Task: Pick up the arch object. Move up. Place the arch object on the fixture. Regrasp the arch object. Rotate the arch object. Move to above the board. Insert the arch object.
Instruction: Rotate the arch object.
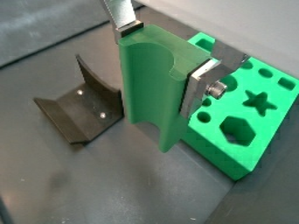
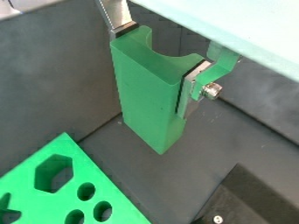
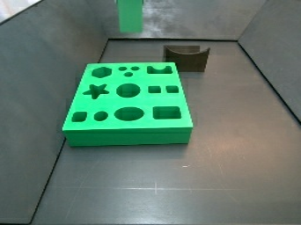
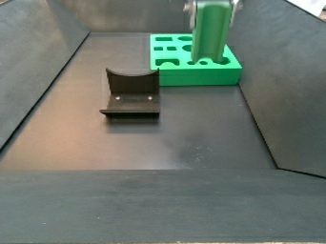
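While the end effector (image 1: 162, 63) hangs well above the floor with its silver fingers (image 1: 201, 80) closed on the arch object (image 1: 152, 92), which stands upright between them, the step in hand looks like lowering the arch to set it down. Below and off to one side sits the fixture (image 1: 79, 109), with the board (image 1: 246, 118) on the opposite side. Next comes setting the arch down and letting go. Both side views crop the end effector; the first shows little but the arch (image 4: 211, 33), the second also some of the silver gripper.
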Controlling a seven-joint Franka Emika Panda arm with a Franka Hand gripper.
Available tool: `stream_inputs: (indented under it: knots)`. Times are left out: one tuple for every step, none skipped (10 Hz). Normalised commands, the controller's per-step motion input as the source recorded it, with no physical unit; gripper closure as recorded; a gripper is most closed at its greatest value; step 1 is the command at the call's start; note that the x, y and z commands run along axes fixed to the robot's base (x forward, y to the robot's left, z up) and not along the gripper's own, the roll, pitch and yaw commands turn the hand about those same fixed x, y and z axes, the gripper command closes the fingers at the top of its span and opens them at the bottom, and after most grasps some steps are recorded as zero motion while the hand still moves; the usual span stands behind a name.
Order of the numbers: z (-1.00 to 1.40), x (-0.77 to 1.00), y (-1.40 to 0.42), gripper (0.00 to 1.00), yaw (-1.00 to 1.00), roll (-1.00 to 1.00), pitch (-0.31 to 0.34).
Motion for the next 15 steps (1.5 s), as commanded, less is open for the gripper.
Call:
stream_inputs:
  knots:
    - [-1.0, 0.01, 0.02, 1.0, -0.05, -0.17, -0.068]
    - [-1.0, 0.01, 0.02, 1.0, -0.05, -0.17, -0.073]
    - [-1.0, 0.01, 0.02, 1.0, -0.04, -0.17, -0.069]
    - [-1.0, 0.02, 0.02, 1.0, -0.04, -0.17, -0.064]
    - [-1.0, 0.02, 0.02, 1.0, -0.04, -0.17, -0.063]
    - [-1.0, 0.02, 0.03, 1.0, -0.04, -0.18, -0.066]
    - [-0.9, 0.01, 0.03, 1.0, -0.04, -0.18, -0.068]
    - [-0.69, 0.01, 0.02, 1.0, -0.04, -0.18, -0.071]
    - [-0.53, 0.01, 0.02, 1.0, -0.04, -0.18, -0.069]
    - [-0.33, 0.02, 0.02, 1.0, -0.04, -0.18, -0.065]
    - [-0.21, 0.0, 0.02, 1.0, -0.04, -0.18, -0.041]
    - [-0.21, 0.0, 0.02, 1.0, -0.04, -0.18, -0.041]
    - [-0.22, -0.01, 0.02, 1.0, -0.04, -0.19, -0.036]
    - [-0.22, -0.01, 0.02, 1.0, -0.04, -0.19, -0.036]
    - [-0.22, -0.01, 0.02, 1.0, -0.04, -0.19, -0.038]
